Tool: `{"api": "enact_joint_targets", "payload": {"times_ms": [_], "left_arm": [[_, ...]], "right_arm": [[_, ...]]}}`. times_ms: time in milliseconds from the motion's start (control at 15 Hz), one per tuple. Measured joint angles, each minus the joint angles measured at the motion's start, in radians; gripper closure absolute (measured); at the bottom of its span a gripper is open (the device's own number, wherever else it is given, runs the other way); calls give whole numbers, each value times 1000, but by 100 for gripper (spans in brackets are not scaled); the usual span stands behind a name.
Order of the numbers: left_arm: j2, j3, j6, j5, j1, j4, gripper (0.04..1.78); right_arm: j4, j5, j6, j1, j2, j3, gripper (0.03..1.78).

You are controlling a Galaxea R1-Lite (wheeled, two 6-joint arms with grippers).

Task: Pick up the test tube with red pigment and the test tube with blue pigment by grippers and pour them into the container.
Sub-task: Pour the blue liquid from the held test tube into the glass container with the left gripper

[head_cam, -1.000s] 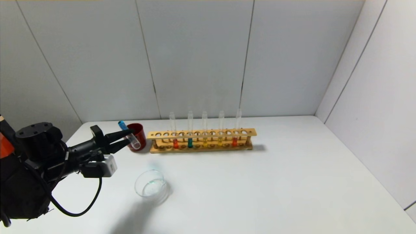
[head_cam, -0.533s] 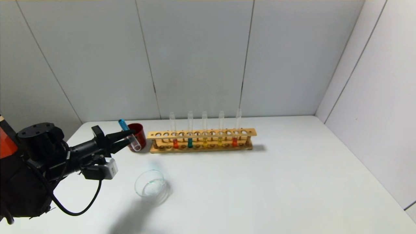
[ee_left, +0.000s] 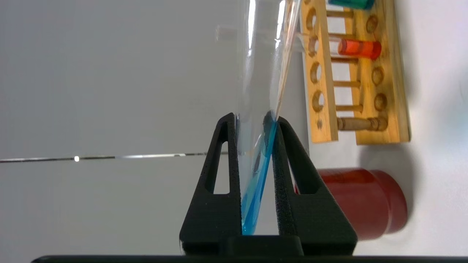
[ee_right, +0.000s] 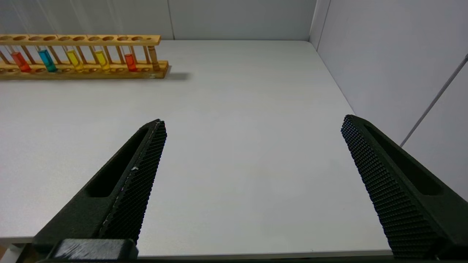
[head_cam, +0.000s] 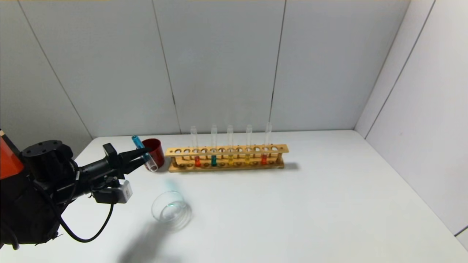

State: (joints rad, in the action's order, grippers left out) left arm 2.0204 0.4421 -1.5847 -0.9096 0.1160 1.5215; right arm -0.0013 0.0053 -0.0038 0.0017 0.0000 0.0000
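My left gripper (head_cam: 145, 154) (ee_left: 253, 118) is shut on the test tube with blue pigment (head_cam: 143, 152) (ee_left: 256, 182), held tilted in the air. Its blue-filled bottom points up and back, its open mouth down, in front of the red cup (head_cam: 156, 149). The container (head_cam: 171, 211), a clear glass dish with a faint blue tint at its bottom, stands on the table nearer to me and slightly right of the tube's mouth. Two tubes with red liquid (head_cam: 197, 161) (head_cam: 264, 159) stand in the wooden rack (head_cam: 226, 149). My right gripper (ee_right: 252, 122) is open over bare table.
The rack (ee_right: 153, 75) also holds a darker teal tube (head_cam: 214, 160) and two yellow tubes (head_cam: 230, 160). The red cup (ee_left: 365, 204) sits just left of the rack's end. Grey walls close in the white table (head_cam: 310, 204) at the back and right.
The left gripper has turned slightly, so the blue tube stands a little steeper with its mouth lower. Nothing else has moved.
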Motion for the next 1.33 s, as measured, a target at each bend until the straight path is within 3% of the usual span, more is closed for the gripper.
{"api": "enact_joint_targets", "payload": {"times_ms": [1000, 1333], "left_arm": [[3, 33, -82, -10, 4, 0, 152], [19, 38, -109, -50, 3, 0, 152]], "right_arm": [[0, 0, 0, 0, 0, 0, 6], [0, 0, 0, 0, 0, 0, 6]]}}
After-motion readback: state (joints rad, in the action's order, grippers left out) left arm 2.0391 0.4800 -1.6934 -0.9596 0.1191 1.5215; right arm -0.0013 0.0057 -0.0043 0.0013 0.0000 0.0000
